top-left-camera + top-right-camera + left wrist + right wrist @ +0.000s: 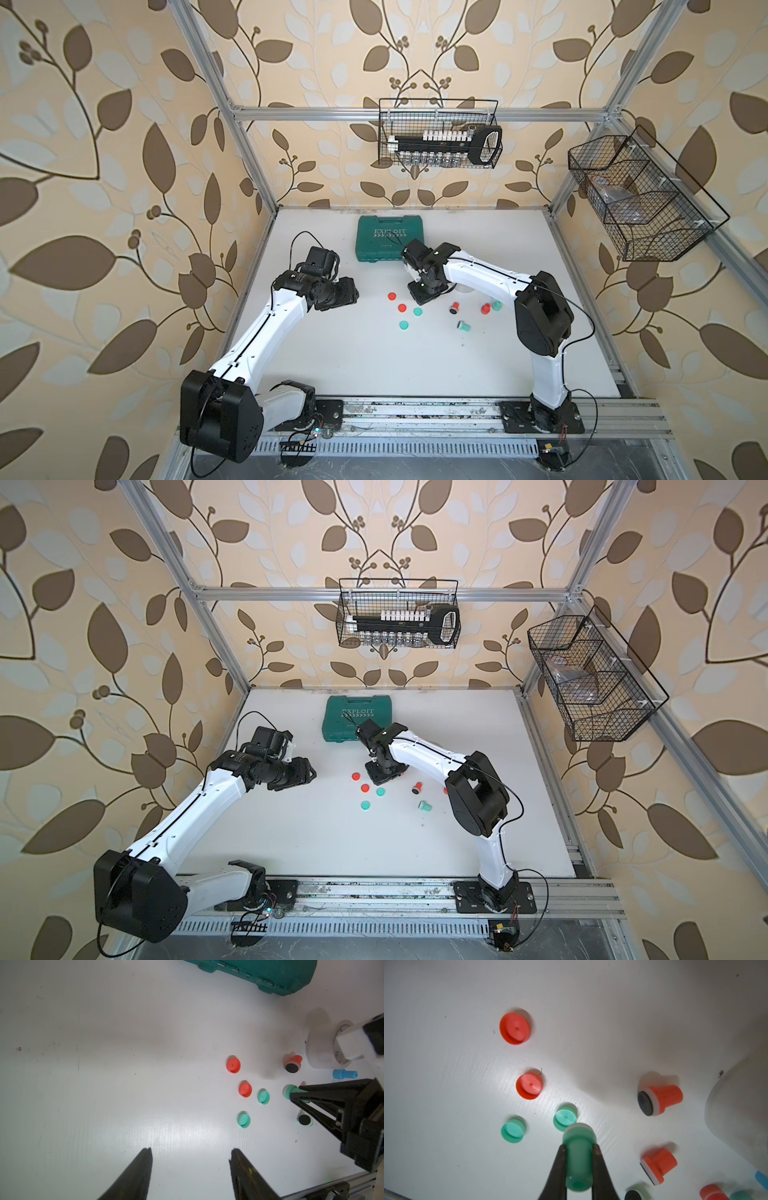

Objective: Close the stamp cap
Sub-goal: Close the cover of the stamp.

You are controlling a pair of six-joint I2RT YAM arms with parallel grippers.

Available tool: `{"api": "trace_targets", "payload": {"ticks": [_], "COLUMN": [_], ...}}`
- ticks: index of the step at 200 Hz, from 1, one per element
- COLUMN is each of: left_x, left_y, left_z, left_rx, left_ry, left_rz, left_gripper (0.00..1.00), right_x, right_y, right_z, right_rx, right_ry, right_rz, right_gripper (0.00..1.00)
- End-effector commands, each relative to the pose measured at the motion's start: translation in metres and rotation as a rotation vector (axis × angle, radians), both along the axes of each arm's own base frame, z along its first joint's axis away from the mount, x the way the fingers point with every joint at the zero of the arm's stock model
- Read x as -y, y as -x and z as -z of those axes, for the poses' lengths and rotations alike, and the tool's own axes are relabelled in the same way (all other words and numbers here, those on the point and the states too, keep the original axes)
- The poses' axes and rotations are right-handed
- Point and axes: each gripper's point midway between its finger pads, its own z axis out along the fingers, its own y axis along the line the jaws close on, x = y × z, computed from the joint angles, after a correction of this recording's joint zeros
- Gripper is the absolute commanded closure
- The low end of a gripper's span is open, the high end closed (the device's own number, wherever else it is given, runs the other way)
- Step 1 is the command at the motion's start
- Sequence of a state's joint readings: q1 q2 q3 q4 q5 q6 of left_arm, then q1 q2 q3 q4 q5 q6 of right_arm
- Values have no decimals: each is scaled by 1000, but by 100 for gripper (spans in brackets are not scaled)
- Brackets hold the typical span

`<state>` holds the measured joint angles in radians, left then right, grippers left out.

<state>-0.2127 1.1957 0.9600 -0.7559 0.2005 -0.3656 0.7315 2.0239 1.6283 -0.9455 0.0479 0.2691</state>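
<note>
The green stamp [578, 1169] was clamped in the right pincer [579, 1147] over the table's [374, 365] middle, with its pad end aimed at the nearer green cap [564, 1117] just ahead. The left pincer [191, 1153] was held apart, empty.

In front of my left claw [191, 1152] the near table [353, 365] is bare and I can pass freely. Farther right, four loose caps [402, 308] lie close together with narrow gaps. The green case [388, 239] closes the far side.
</note>
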Motion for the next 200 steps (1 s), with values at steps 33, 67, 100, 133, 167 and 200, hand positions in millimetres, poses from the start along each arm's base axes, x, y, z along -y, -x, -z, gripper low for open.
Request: {"api": "trace_targets", "payload": {"ticks": [33, 67, 100, 133, 167, 200], "left_x": [-2, -2, -1, 0, 1, 0], "left_y": [-9, -9, -9, -9, -9, -9], "left_z": [-13, -13, -12, -11, -10, -9], "left_rx": [42, 41, 36, 30, 25, 25], "left_ry": [2, 5, 10, 16, 19, 18], "left_rz": [7, 8, 10, 14, 17, 16], "left_gripper": [38, 38, 38, 38, 38, 38], "right_x": [-9, -13, -13, -13, -14, -13], "right_y": [15, 18, 19, 21, 21, 23], "right_z": [17, 23, 29, 36, 40, 42], "right_rx": [-62, -69, -75, -88, -95, -96], "right_ry": [20, 23, 30, 35, 36, 46], "right_rz": [-13, -21, -22, -21, -23, -26], "right_gripper": [100, 100, 100, 100, 100, 100]}}
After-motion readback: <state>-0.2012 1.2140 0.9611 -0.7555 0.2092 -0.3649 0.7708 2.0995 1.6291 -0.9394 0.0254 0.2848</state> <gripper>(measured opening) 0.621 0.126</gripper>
